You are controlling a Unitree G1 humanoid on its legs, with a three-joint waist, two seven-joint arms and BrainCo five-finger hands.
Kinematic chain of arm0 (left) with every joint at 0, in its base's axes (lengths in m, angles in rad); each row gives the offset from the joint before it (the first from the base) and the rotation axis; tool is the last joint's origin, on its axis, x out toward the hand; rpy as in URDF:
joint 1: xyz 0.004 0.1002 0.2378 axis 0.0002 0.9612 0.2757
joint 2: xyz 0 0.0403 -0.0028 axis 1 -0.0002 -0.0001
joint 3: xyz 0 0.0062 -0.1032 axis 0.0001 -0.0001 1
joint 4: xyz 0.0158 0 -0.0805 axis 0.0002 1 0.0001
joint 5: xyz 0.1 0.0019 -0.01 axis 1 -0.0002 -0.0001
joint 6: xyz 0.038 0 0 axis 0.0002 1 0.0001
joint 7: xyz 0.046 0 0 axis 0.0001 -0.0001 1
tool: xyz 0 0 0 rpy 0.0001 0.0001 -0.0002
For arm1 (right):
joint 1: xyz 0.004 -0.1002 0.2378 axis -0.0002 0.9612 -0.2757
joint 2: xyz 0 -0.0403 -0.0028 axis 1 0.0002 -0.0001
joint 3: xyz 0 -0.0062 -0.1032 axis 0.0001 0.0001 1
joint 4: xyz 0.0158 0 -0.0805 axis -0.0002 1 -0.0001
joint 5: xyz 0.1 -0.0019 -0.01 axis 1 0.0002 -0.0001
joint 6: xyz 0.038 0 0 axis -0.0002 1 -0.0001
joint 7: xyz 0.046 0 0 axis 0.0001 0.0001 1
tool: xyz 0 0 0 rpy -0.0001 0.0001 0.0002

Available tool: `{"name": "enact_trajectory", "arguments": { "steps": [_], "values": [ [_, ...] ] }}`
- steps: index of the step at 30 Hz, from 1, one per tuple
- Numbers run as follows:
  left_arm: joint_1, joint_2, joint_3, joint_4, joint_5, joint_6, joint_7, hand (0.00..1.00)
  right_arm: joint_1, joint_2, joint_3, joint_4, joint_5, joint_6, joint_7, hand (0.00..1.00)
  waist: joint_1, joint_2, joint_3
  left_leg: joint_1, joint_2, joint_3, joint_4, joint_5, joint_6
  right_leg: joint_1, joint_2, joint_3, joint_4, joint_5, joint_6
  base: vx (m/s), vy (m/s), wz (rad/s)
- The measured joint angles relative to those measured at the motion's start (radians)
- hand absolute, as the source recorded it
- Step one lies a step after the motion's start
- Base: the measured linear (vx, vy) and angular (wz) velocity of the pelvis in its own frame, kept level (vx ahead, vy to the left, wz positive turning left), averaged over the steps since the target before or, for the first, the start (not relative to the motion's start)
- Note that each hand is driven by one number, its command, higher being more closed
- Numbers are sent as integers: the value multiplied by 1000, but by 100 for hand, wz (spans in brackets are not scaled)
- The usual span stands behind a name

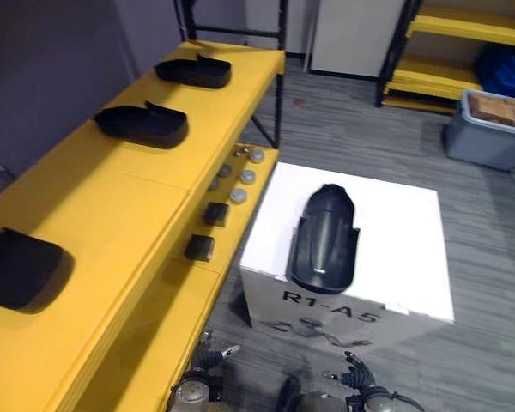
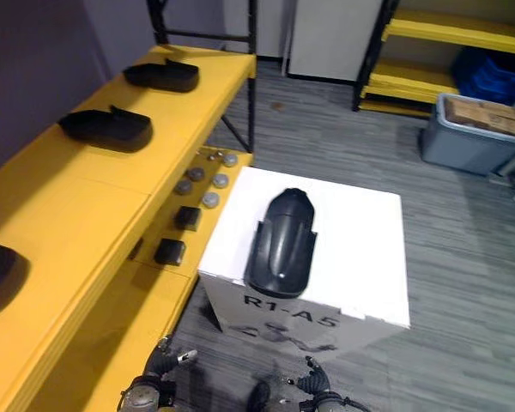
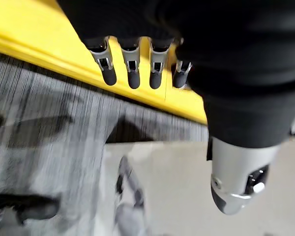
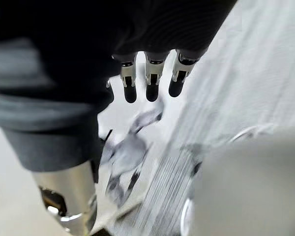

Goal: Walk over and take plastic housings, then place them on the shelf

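Observation:
A black plastic housing (image 1: pixel 324 240), long and curved, lies on top of a white box (image 1: pixel 395 249) straight ahead of me. To the left runs a yellow shelf (image 1: pixel 129 206) that carries three more black housings: one far (image 1: pixel 193 70), one in the middle (image 1: pixel 142 124) and one near (image 1: pixel 17 268). Both hands hang low in front of the box. The left hand (image 1: pixel 210 356) has straight fingers (image 3: pixel 130 69) with nothing in them. The right hand (image 1: pixel 358 376) is likewise open and empty, its fingers (image 4: pixel 150 81) pointing at the floor.
Small round grey parts (image 1: pixel 243 176) and two black blocks (image 1: pixel 206 232) sit on the shelf's lower level beside the box. A grey bin (image 1: pixel 489 129) stands on the floor at the back right, in front of a second yellow rack (image 1: pixel 438 77).

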Motion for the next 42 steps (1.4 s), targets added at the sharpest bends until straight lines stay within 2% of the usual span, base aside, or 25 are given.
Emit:
{"name": "enact_trajectory", "arguments": {
  "steps": [1,3,4,5,8,12,13,15,17,19,20,23,24,28,30,33,37,40,42],
  "values": [
    [6,0,1,0,-2,1,4,0,-5,-1,0,0,0,0,0,0,4,-2,1,-2,-55,-109,-30,-10,-17,1,17,53,-19,7,11,-54,-31,-100],
    [10,4,2,0,-12,0,10,0,-8,0,0,-1,8,-2,-1,0,15,13,-9,-1,-96,-210,-119,-5,-7,8,60,103,-100,14,22,-49,11,-137],
    [8,6,2,-1,-23,0,11,0,-8,2,-1,-2,20,-3,-1,0,15,18,-12,-1,-91,-209,-141,3,7,7,72,112,-116,25,26,-37,66,-137],
    [0,12,3,2,-28,1,13,0,-5,6,-12,0,25,-2,-1,0,14,19,-13,0,-87,-191,-164,18,49,8,84,125,-141,68,26,-2,93,-94],
    [-19,17,2,9,-40,0,14,0,34,8,-73,-10,66,-2,-9,0,-5,16,-20,23,-96,-144,-215,17,65,16,81,156,-191,105,33,51,96,-52],
    [-15,27,14,8,-41,0,14,0,69,5,-179,-81,111,0,-22,0,-21,18,-23,84,-119,-111,-294,28,67,37,67,181,-216,189,17,128,93,-18],
    [-11,28,21,8,-41,0,14,0,73,3,-190,-101,118,0,-23,0,-25,19,-24,92,-120,-111,-303,28,68,40,68,182,-216,191,12,175,64,1],
    [-2,37,39,7,-41,1,7,0,79,-12,-259,-223,140,0,-27,0,-25,24,-30,118,-120,-96,-330,37,77,41,75,201,-216,197,-7,224,96,-18],
    [5,45,39,4,-40,2,1,0,76,-28,-298,-314,145,1,-33,0,-28,24,-31,133,-128,-96,-325,37,77,55,73,213,-218,197,-10,164,122,-25],
    [23,46,38,-16,-40,1,-3,0,86,-38,-361,-461,146,1,-45,0,-29,23,-36,147,-145,-98,-302,41,79,80,60,240,-222,197,-10,148,188,-27],
    [38,45,38,-23,-40,0,-11,0,99,-57,-401,-585,145,0,-57,0,-35,18,-51,142,-165,-100,-271,51,80,102,36,257,-242,197,-9,86,209,-17],
    [69,50,35,-23,-39,-1,-26,0,108,-99,-441,-727,139,0,-69,0,-48,18,-80,145,-190,-105,-262,61,83,114,13,260,-253,195,1,26,156,-3],
    [80,60,31,-23,-39,-1,-29,0,109,-102,-445,-778,135,0,-71,0,-50,11,-88,149,-195,-105,-274,61,83,117,8,259,-262,198,7,-8,179,2],
    [101,79,-3,-21,-39,-1,-46,0,90,-119,-394,-986,133,-5,-65,0,-48,-4,-94,159,-210,-127,-302,62,85,130,-4,254,-293,212,26,-49,121,7],
    [105,77,-11,-12,-39,-2,-52,0,52,-155,-323,-1070,137,-32,-48,0,-43,-6,-94,158,-217,-132,-312,67,92,134,-11,252,-308,222,39,-73,94,11],
    [111,75,-42,-8,-40,-9,-70,0,-54,-203,-175,-1129,140,-80,5,0,-24,-12,-98,160,-219,-164,-325,74,103,138,-15,224,-308,223,39,-83,44,25],
    [115,70,-53,-6,-40,-13,-73,0,-156,-214,-66,-1083,132,-89,42,0,4,-15,-100,162,-217,-200,-336,78,110,145,-16,184,-309,225,37,-79,-2,31],
    [116,69,-63,0,-42,-16,-72,0,-237,-204,0,-951,100,-84,43,0,14,-16,-99,167,-211,-220,-361,79,111,143,-13,167,-310,229,31,-96,17,20],
    [112,68,-68,0,-42,-17,-70,0,-276,-146,9,-840,36,-44,34,0,29,-16,-99,168,-209,-230,-370,79,112,144,-11,163,-311,235,31,-114,24,6]
  ]
}}
